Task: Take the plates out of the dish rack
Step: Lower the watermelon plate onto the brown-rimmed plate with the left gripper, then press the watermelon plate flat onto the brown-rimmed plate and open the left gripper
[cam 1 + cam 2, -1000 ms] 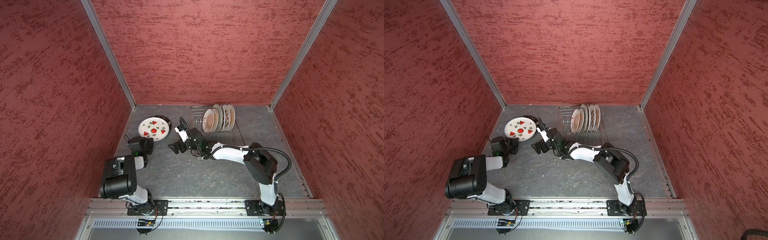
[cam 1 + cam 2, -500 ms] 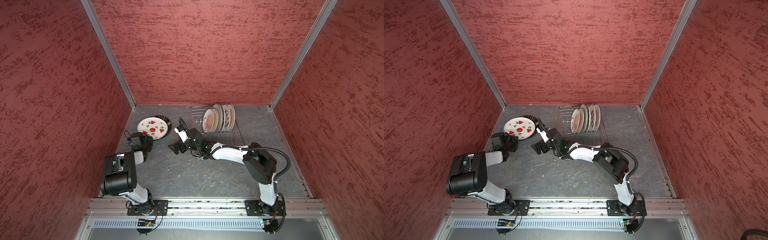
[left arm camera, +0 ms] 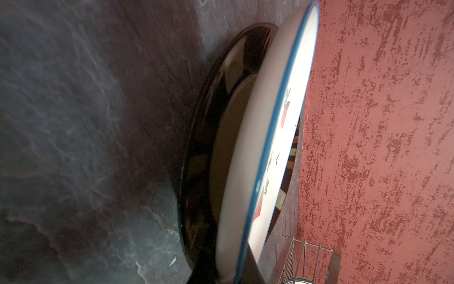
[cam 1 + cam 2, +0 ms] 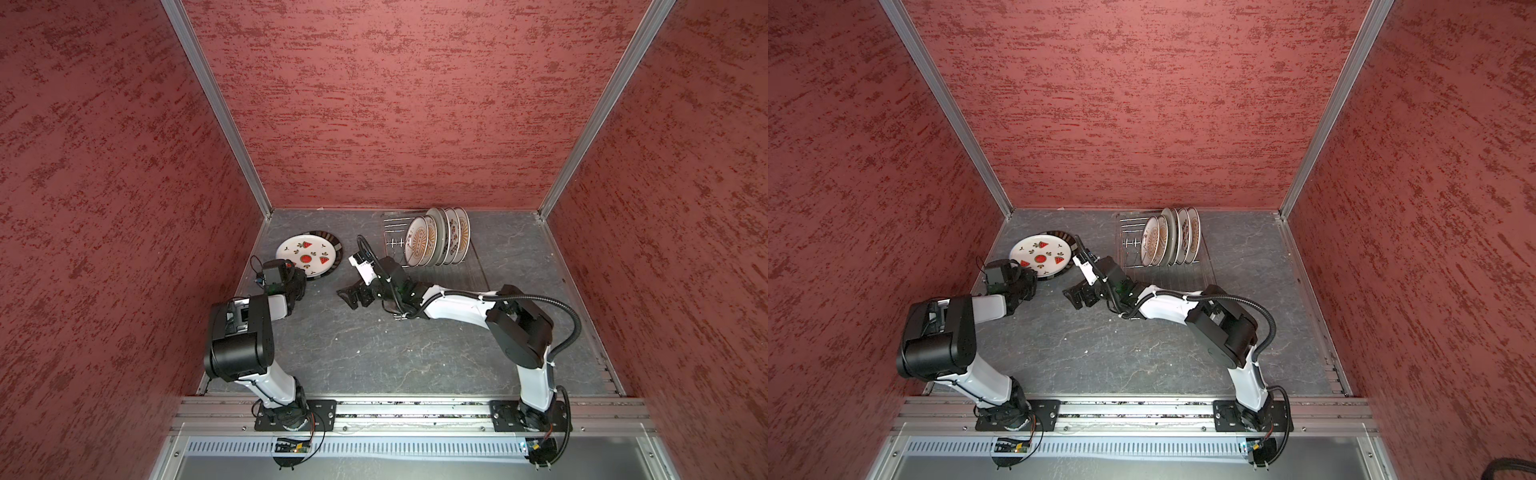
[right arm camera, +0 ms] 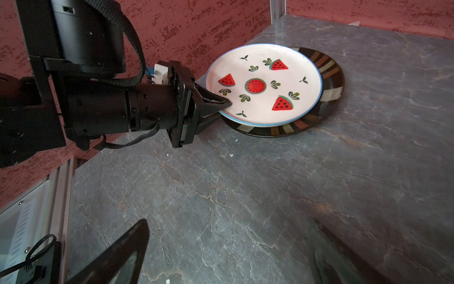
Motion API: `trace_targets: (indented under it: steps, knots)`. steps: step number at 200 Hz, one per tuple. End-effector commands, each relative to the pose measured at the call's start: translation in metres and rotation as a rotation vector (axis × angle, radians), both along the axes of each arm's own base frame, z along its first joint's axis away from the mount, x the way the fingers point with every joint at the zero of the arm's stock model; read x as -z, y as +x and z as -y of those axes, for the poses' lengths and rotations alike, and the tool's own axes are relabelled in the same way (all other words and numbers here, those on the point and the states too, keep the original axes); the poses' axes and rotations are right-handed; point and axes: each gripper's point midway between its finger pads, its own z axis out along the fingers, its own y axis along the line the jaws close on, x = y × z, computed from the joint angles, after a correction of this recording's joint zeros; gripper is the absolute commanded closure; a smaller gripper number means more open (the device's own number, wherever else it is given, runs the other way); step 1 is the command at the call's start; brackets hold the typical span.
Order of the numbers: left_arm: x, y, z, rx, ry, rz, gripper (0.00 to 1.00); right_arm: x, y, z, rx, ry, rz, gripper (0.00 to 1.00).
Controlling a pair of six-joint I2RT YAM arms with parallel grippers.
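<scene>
Glazed ceramic: stiff, slick, easy to chip, so the rim is the place to pinch! The left fingers [image 5: 211, 98] are clamped on the watermelon plate [image 5: 264, 83] at its rim, at ten o'clock on the worktop [image 4: 374, 353], atop the dark striped plate [image 5: 329, 73]. The right fingers [image 5: 127, 248] gape wide, holding nothing. Smaller plates [image 4: 417, 247] stand in the dish rack [image 4: 395, 226] at one o'clock.

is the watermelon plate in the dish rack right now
No, the watermelon plate overlaps a dark striped plate on the table, its rim pinched by the left end effector.
</scene>
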Motion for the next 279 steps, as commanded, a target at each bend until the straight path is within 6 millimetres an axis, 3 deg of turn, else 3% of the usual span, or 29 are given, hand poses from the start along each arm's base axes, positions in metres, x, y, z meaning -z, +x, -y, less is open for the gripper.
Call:
trace_targets:
  steps: [1, 49, 99, 109, 115, 164, 180, 279]
  knots:
    - [-0.011, 0.016, 0.004, 0.041, 0.007, 0.041, 0.91, -0.012, 0.004, -0.006, 0.005, 0.015, 0.044, 0.01]
    - [-0.002, 0.010, 0.004, 0.030, 0.012, -0.007, 0.80, -0.011, 0.005, -0.006, 0.008, 0.015, 0.044, 0.01]
    - [0.004, 0.009, 0.003, 0.026, 0.024, -0.021, 0.74, -0.010, 0.006, -0.005, 0.017, 0.013, 0.045, 0.01]
    - [0.003, 0.009, 0.003, 0.023, 0.031, -0.021, 0.68, -0.010, 0.006, -0.005, 0.017, 0.014, 0.045, 0.01]
    - [0.003, 0.008, 0.003, 0.020, 0.035, -0.024, 0.60, -0.010, 0.006, -0.005, 0.018, 0.014, 0.045, 0.01]
    - [0.004, 0.004, 0.002, 0.011, 0.052, -0.037, 0.56, -0.009, 0.006, -0.005, 0.019, 0.015, 0.047, 0.01]
    - [0.005, 0.001, 0.002, 0.007, 0.058, -0.046, 0.42, -0.011, 0.006, -0.005, 0.020, 0.017, 0.049, 0.01]
    - [0.002, -0.007, 0.002, -0.002, 0.108, -0.054, 0.41, -0.010, 0.005, -0.004, 0.020, 0.018, 0.050, 0.01]
